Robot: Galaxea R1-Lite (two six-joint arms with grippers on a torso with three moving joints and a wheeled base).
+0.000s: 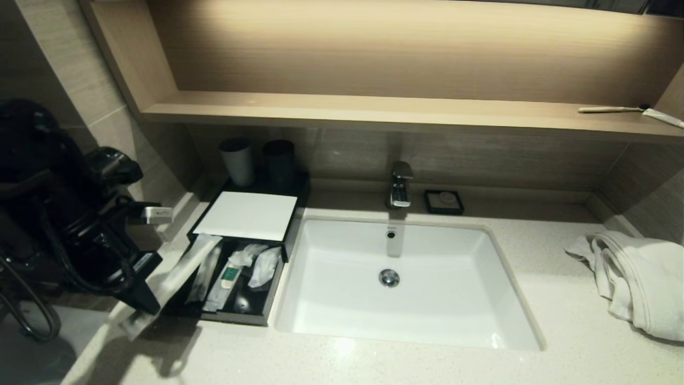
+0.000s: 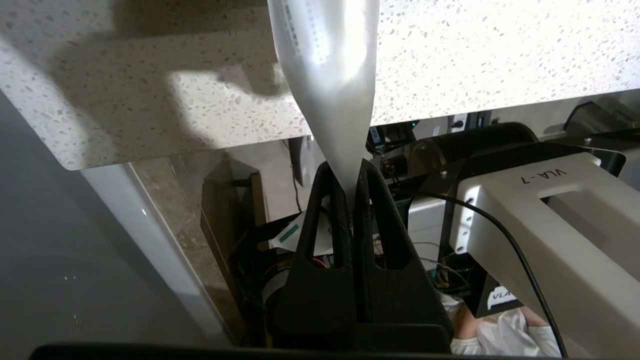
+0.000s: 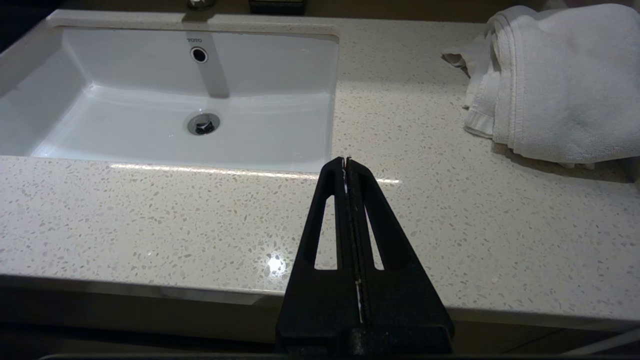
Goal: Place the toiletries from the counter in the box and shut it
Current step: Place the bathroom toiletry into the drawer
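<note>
Speckled stone counter (image 1: 561, 321) fills the lower half of the head view, with the white sink (image 1: 342, 299) set at centre. A folded towel (image 1: 636, 278) lies at the right edge. The black box (image 1: 238, 316) sits at lower left, touching the sink's left rim; its white lid (image 1: 247, 215) covers the rear part only, and the front part is open and holds several wrapped items, one a tube with a green band (image 1: 231, 275). The left gripper (image 2: 352, 200), at far left, is clamped on one end of a long white packet (image 1: 184, 267); the packet slants up to the right, its far end over the box's left edge. The right gripper (image 3: 348, 162) hangs above the counter's front edge, right of the sink, fingers pressed together on nothing.
</note>
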